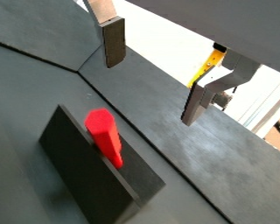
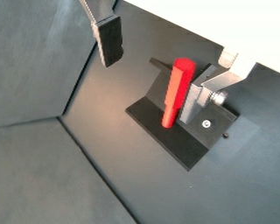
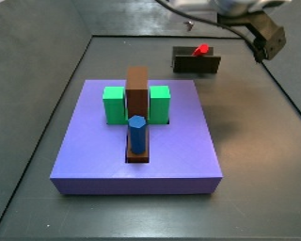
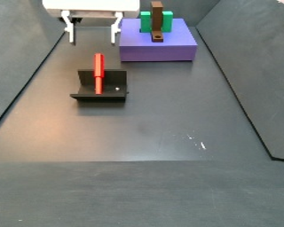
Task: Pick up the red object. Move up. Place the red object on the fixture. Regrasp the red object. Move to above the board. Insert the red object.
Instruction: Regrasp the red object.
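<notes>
Red object [image 4: 98, 73] parked upright against the fixture [image 4: 99, 92], gripper [image 4: 93, 34] hovering above with fingers apart and empty; regrasp, move to the board [image 3: 138, 143] and insertion still ahead.

Your wrist views look steeply down past the gripper [image 1: 154, 77] onto the fixture [image 2: 178, 133], close in. Your side views sit high at opposite ends: the board [image 3: 138, 141] lies near in one, far [image 4: 156, 43] in another. All share the peg [image 4: 98, 72].
</notes>
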